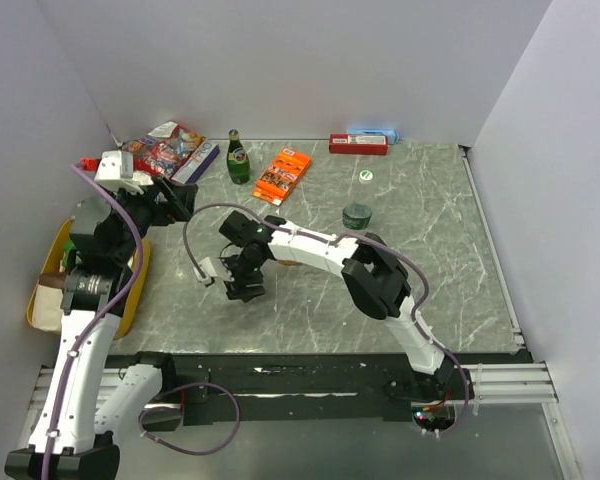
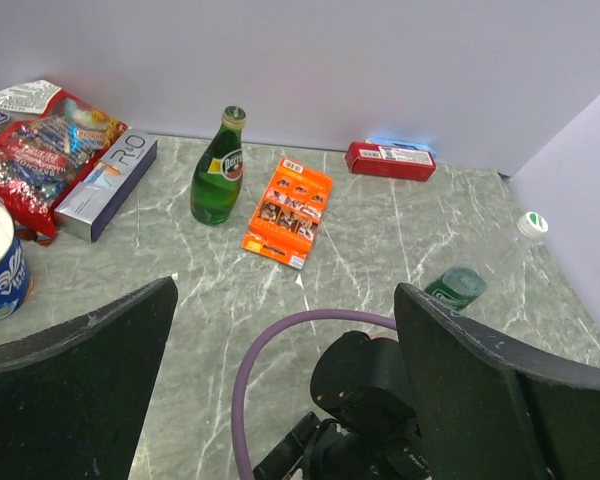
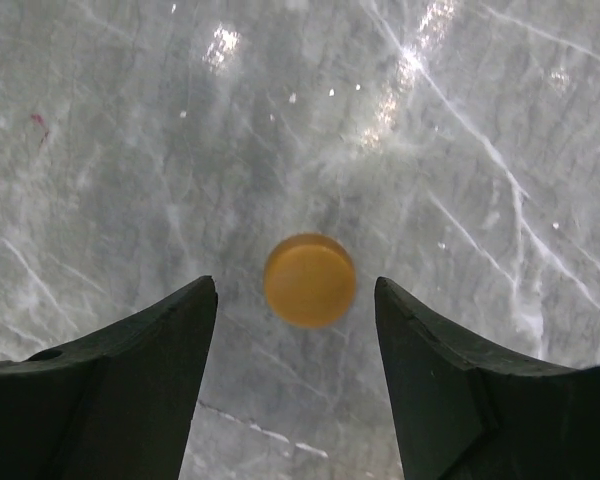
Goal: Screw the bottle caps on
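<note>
The orange-brown cap point(image 3: 310, 280) lies flat on the marble table, between and just ahead of my right gripper's point(image 3: 294, 290) open fingers. In the top view that gripper point(image 1: 245, 285) points down at the table left of centre and hides the cap. The tall clear bottle with a dark green bottom point(image 1: 357, 214) stands at mid right and also shows in the left wrist view point(image 2: 455, 285). The whitish cap with a green mark point(image 1: 366, 178) is on top of it, also seen in the left wrist view point(image 2: 532, 222). The orange bottle is mostly hidden under the right arm. My left gripper point(image 1: 180, 195) is open, empty and raised at the left.
A tall green glass bottle point(image 1: 238, 158), an orange packet point(image 1: 282, 173), a red box point(image 1: 358, 143), a candy bag point(image 1: 160, 150) and a grey box point(image 1: 197, 163) sit along the back. A yellow tray point(image 1: 50, 290) lies at the left edge. White walls enclose the table.
</note>
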